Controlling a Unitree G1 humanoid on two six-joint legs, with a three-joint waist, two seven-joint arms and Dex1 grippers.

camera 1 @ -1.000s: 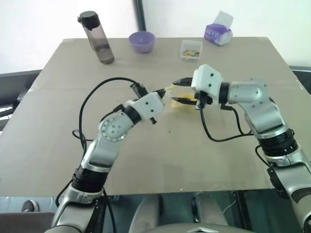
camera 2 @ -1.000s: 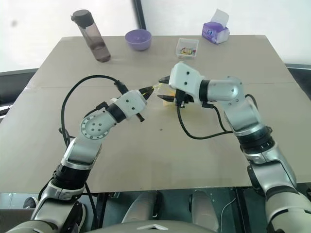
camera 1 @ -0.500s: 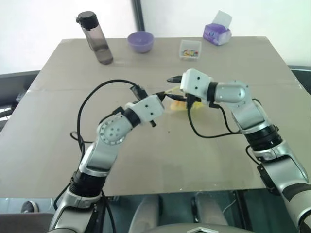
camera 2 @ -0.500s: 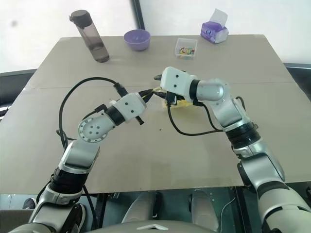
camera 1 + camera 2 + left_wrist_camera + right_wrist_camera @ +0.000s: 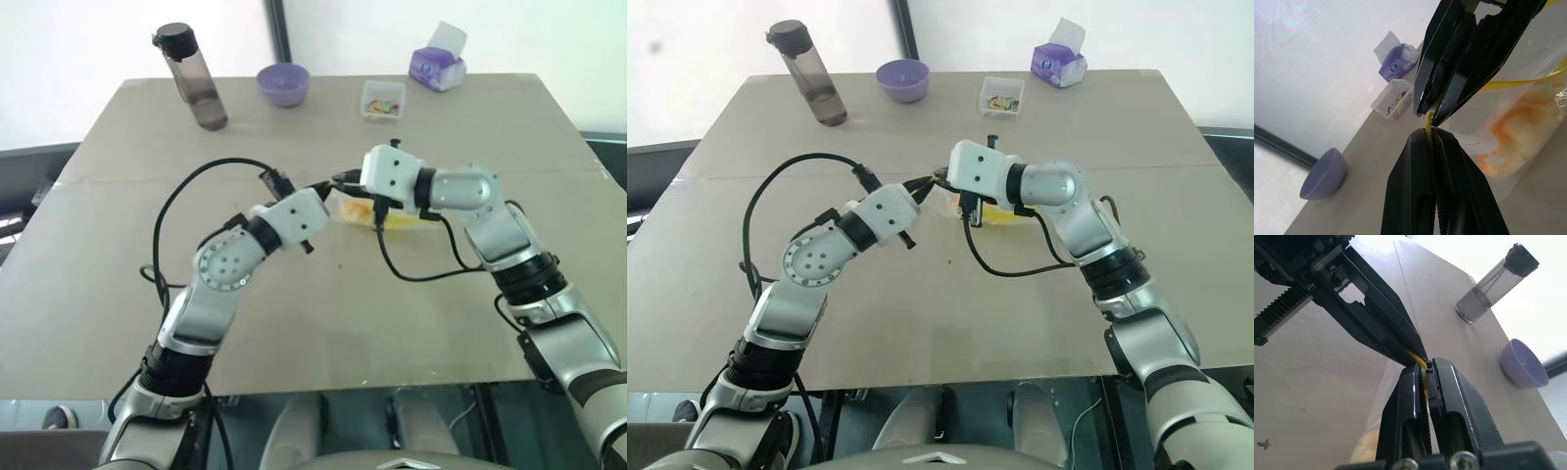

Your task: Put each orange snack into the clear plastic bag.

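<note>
The clear plastic bag (image 5: 380, 215) hangs over the middle of the table from the meeting tips of my two grippers, its yellow strip (image 5: 1520, 83) held there, and trails off to the right beneath my right gripper. An orange snack (image 5: 1518, 129) lies inside the bag. My left gripper (image 5: 327, 189) is shut on the end of the yellow strip, as the left wrist view shows at its fingertips (image 5: 1425, 139). My right gripper (image 5: 343, 179) meets it tip to tip and is shut on the same strip (image 5: 1422, 366), right beside the left fingers (image 5: 1400, 340).
At the table's far edge stand a dark water bottle (image 5: 191, 76), a purple bowl (image 5: 283, 83), a small clear box of coloured bits (image 5: 383, 100) and a purple tissue box (image 5: 438, 65). Black cables loop off both wrists. The tan table (image 5: 294, 323) is bare near me.
My right gripper, open a second ago, has shut on the bag's yellow strip beside the left gripper's tips. The left gripper kept its grip and place.
</note>
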